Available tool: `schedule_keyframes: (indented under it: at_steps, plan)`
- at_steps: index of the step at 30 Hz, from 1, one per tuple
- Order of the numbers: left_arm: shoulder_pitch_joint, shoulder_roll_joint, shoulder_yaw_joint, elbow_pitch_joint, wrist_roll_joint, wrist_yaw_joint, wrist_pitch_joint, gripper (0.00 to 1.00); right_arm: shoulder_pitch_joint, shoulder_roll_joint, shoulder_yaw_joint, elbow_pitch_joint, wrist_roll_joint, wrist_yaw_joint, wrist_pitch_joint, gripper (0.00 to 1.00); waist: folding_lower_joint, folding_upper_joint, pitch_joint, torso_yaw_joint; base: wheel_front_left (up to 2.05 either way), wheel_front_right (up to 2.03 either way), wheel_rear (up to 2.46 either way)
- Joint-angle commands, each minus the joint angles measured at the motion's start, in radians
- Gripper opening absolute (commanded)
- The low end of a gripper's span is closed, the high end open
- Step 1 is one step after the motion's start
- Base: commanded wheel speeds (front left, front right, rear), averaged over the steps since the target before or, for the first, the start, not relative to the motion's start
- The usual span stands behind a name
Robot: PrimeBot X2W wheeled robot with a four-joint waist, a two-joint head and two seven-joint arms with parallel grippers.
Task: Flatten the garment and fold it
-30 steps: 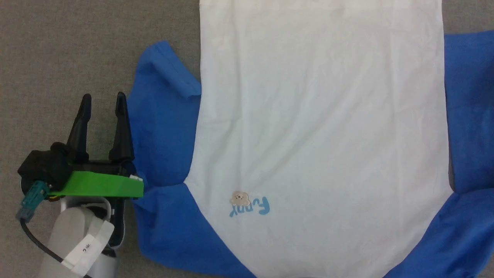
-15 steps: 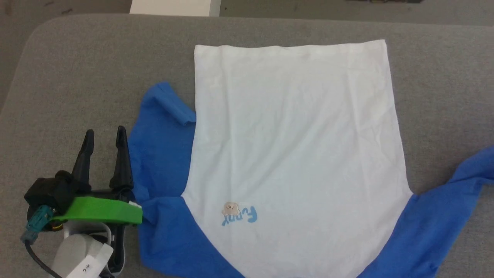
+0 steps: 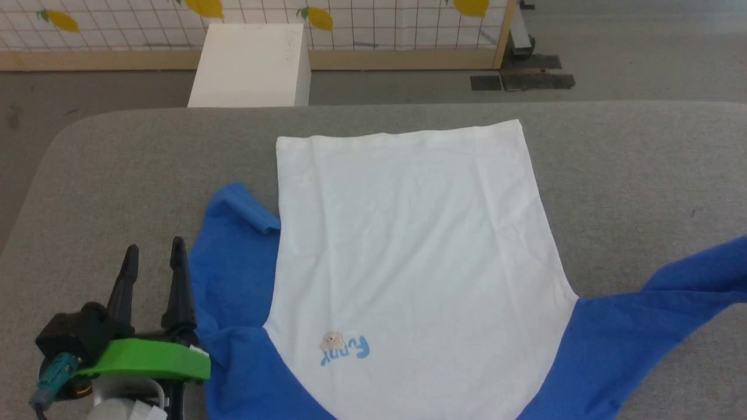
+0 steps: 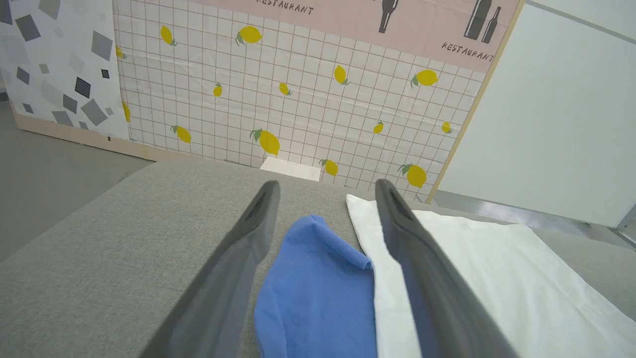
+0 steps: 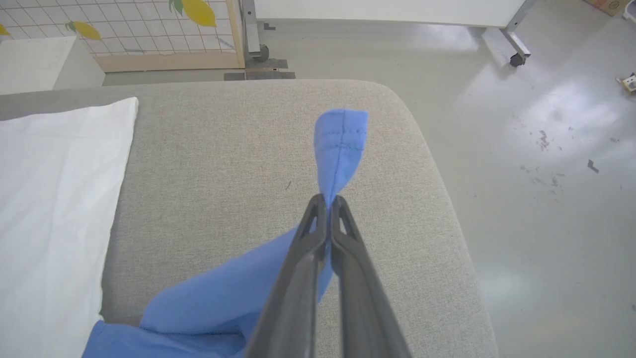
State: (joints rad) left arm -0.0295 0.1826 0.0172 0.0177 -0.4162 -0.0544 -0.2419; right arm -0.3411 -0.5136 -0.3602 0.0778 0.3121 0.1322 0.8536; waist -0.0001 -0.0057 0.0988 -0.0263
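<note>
1. While the left pincer (image 3: 154, 245) stands with its two dark fingers spread wide and nothing between them, the garment (image 3: 408, 245) lies just to its right on the grey padded surface (image 3: 117, 175).
2. The bright blue left sleeve (image 3: 233, 256) lies bunched close beside that pincer's right finger. I cannot tell whether the two touch. In the left wrist view its turned-over end shows beyond and between the fingertips.
3. The white body (image 3: 402, 198) spreads flat to the right of the left pincer, with its straight hem well beyond the fingertips. The small blue lettering (image 3: 344, 349) sits further right, level with the pincer's base.
4. The right pincer (image 5: 328, 198) is pressed together, pinching the garment by its blue right sleeve (image 5: 223, 303) just short of the cuff (image 5: 342, 134), which sticks out past the fingertips.
5. From that grip the sleeve trails back and to the pincer's left, lifted off the surface. The white body lies flat well to this pincer's left.
6. Far beyond the left pincer's fingertips, past the surface's edge, stand a white box (image 3: 251, 64) and a lemon-printed grid wall (image 4: 298, 99).
</note>
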Motion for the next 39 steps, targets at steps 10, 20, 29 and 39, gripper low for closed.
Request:
schedule_keyframes:
  at_steps: [10,20,29,39]
  plan:
    - [0.071,0.006,0.007,-0.031,-0.021,0.017,0.017,1.00,-0.054,0.019,0.311,-0.212,0.085,-0.002,0.070,0.00,0.0001,0.0057,-0.085,-0.019,0.00,0.00,0.00]
    - [0.056,0.006,-0.013,-0.039,-0.029,0.011,0.025,1.00,-0.134,0.195,0.726,-0.175,0.133,-0.002,0.014,0.00,0.0001,0.0057,-0.040,0.046,0.00,0.00,0.00]
    - [0.034,-0.002,-0.027,-0.027,-0.037,0.008,0.019,1.00,-0.141,0.331,0.920,0.012,0.149,-0.002,-0.139,0.00,0.0001,0.0057,0.002,0.118,0.00,0.00,0.00]
    - [0.016,-0.014,-0.034,-0.008,-0.046,0.004,0.007,1.00,-0.097,0.373,1.100,0.190,0.192,-0.002,-0.239,0.00,0.0001,0.0057,0.030,0.159,0.00,0.00,0.00]
